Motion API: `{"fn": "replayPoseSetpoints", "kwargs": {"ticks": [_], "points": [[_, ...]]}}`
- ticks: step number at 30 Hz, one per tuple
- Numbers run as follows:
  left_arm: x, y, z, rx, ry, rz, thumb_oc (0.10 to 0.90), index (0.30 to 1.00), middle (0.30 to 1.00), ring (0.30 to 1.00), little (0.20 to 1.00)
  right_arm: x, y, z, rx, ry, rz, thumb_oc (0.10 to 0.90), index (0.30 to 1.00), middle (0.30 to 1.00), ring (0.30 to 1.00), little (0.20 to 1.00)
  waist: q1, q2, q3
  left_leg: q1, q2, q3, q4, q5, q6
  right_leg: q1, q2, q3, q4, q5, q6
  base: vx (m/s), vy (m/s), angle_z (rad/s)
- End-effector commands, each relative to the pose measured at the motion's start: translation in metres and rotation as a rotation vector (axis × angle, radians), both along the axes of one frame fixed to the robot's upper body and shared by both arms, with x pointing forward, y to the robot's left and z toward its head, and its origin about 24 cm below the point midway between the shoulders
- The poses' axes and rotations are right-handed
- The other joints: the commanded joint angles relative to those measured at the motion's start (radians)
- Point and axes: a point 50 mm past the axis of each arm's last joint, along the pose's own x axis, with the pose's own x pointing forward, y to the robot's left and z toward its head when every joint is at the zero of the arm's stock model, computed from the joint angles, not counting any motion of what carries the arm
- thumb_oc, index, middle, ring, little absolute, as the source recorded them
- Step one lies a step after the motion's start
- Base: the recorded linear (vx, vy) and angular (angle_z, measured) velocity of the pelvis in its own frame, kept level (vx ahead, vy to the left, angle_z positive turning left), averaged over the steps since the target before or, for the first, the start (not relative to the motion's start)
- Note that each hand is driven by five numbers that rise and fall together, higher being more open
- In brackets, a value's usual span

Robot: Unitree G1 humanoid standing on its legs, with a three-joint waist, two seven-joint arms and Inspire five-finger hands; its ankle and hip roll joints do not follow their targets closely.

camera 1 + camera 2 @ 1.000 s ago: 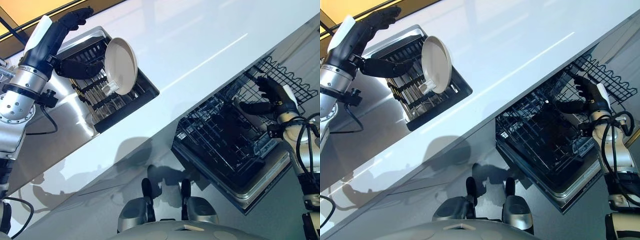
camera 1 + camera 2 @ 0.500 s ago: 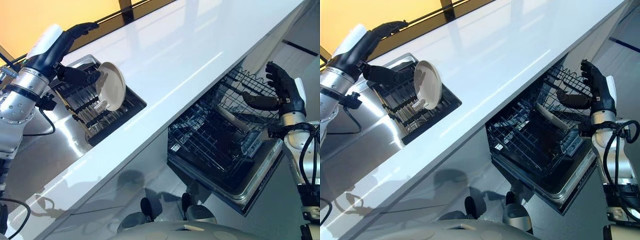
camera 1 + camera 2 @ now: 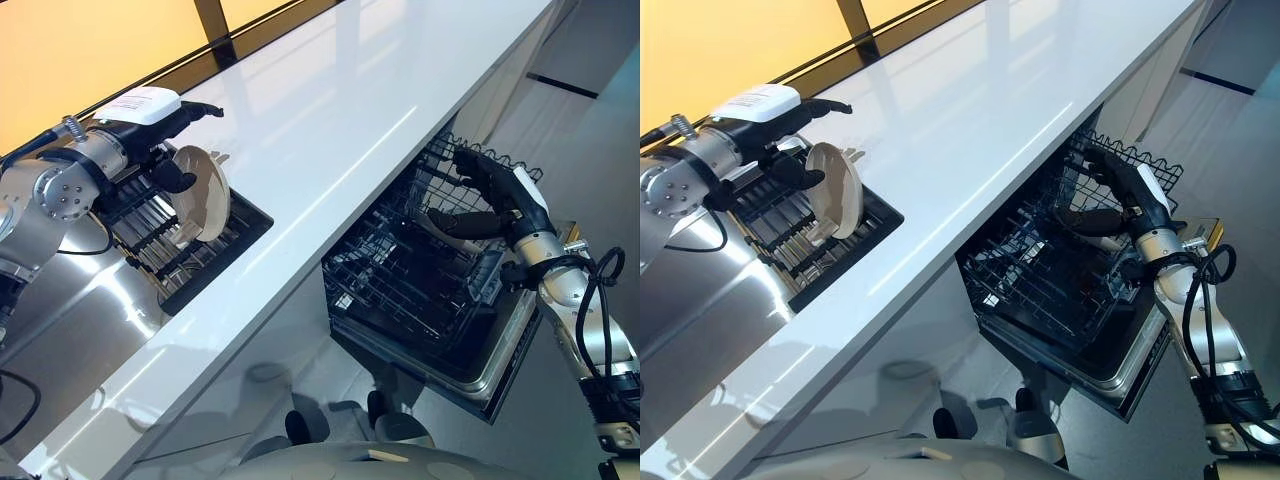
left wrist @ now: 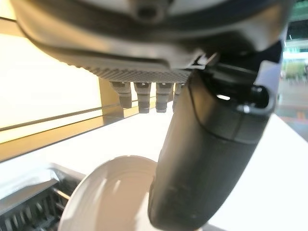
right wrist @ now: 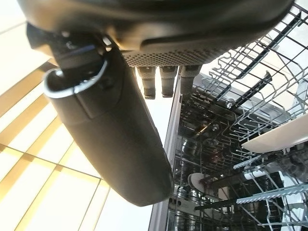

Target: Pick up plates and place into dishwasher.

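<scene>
Item: cream plate (image 3: 198, 193), standing on edge in the black dish rack (image 3: 170, 250) sunk into the steel sink area beside the white countertop (image 3: 330, 110). The left hand (image 3: 150, 120) is reaching over the plate's upper rim, fingers stretching straight past it above and the thumb (image 4: 207, 159) lying in front of the plate's face; whether anything is touching the plate cannot be told, and nothing is curling round it. The left wrist view is showing the plate's ridged inner face just behind the thumb, which the head views are also giving. The right hand (image 3: 1118, 195) is hovering with relaxed fingers, holding nothing, over the dishwasher rack (image 3: 420, 290). The right wrist view is showing a second white plate (image 5: 276, 138) lying among the rack's wires
</scene>
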Motion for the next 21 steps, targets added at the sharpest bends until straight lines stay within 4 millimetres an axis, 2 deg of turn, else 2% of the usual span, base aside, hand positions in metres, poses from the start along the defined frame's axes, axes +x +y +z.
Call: {"fn": "replayPoseSetpoints", "kwargs": {"ticks": [1, 6, 9, 12, 18, 21], "points": [[-0.001, 0.018, 0.071, 0.065, -0.239, 0.102, 0.8, 0.9, 0.9, 0.9, 0.9, 0.002, 0.014, 0.083, -0.06, -0.365, 0.115, 0.8, 0.9, 0.9, 0.9, 0.9, -0.013, 0.031, -0.089, 0.038, -0.082, 0.001, 0.003, -0.11, 0.048, -0.003, 0.057, -0.024, 0.015, 0.002, 0.057, 0.02, 0.064, -0.09], [0.008, 0.014, 0.066, 0.15, -0.193, 0.121, 0.8, 0.9, 0.9, 0.9, 0.9, -0.001, 0.014, 0.084, -0.056, -0.374, 0.134, 0.8, 0.9, 0.9, 0.9, 0.9, -0.029, 0.032, -0.09, 0.034, -0.084, 0.015, 0.003, -0.113, 0.053, -0.018, 0.056, -0.006, 0.022, 0.009, 0.064, 0.03, 0.055, -0.11], [0.013, 0.013, 0.06, 0.296, -0.109, 0.152, 0.8, 0.9, 0.9, 0.9, 0.9, -0.002, 0.015, 0.087, -0.058, -0.38, 0.156, 0.8, 0.9, 0.9, 0.9, 0.9, -0.041, 0.034, -0.089, 0.036, -0.087, 0.019, 0.003, -0.121, 0.059, -0.02, 0.055, 0.004, 0.02, 0.011, 0.072, 0.03, 0.054, -0.16], [0.015, 0.014, 0.06, 0.386, -0.047, 0.166, 0.8, 0.9, 0.9, 0.9, 0.9, -0.001, 0.017, 0.092, -0.059, -0.384, 0.168, 0.8, 0.9, 0.9, 0.9, 0.9, -0.044, 0.036, -0.087, 0.031, -0.088, 0.023, 0.003, -0.117, 0.059, -0.028, 0.056, 0.012, 0.021, 0.019, 0.073, 0.01, 0.025, -0.17], [0.015, 0.001, 0.06, 0.449, 0.092, 0.142, 0.8, 0.9, 0.9, 0.9, 0.9, -0.002, 0.017, 0.094, -0.053, -0.397, 0.162, 0.8, 0.9, 0.9, 0.9, 0.9, -0.041, 0.038, -0.086, 0.029, -0.088, 0.026, 0.003, -0.118, 0.058, -0.031, 0.053, 0.013, 0.017, 0.024, 0.078, -0.01, 0.006, -0.07], [0.013, 0.005, 0.05, 0.517, 0.231, 0.177, 0.8, 0.9, 0.9, 0.9, 0.9, -0.003, 0.014, 0.095, -0.049, -0.402, 0.151, 0.8, 0.9, 0.9, 0.9, 0.9, -0.035, 0.039, -0.086, 0.027, -0.089, 0.018, 0.003, -0.117, 0.059, -0.032, 0.052, 0.009, 0.017, 0.025, 0.079, -0.01, -0.005, -0.01]]}}
